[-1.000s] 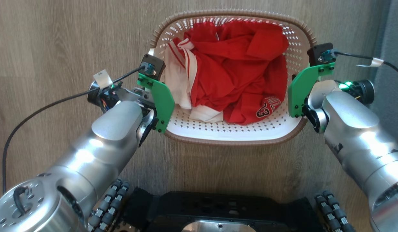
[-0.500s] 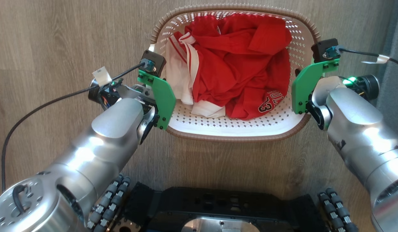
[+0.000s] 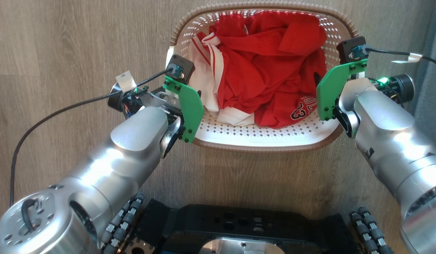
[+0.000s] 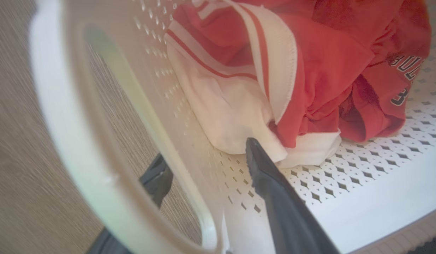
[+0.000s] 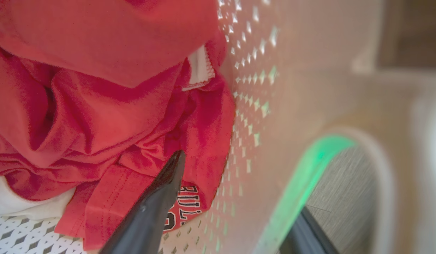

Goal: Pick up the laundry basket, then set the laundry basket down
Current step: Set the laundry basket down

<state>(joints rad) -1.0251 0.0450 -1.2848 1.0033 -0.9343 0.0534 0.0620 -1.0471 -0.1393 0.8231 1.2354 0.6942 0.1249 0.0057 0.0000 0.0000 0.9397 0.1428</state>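
Both tools spreading wider than moment ago: left tool (image 4: 205, 148) and right tool (image 5: 241, 180) released, each straddling side wall of laundry basket (image 3: 260, 144); basket sitting on wooden floor (image 3: 62, 42), holding red clothes (image 3: 267, 70).

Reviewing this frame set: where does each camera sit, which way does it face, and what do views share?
Head view: on the head, facing down at the white perforated plastic laundry basket with brown rim on the wood-look floor; silver left forearm, right forearm and black base show.
Left wrist view: on the left wrist, looking along the open left gripper, astride the basket's side wall.
Right wrist view: likewise, open right gripper astride the opposite wall.
Shared: crumpled red jersey in all.
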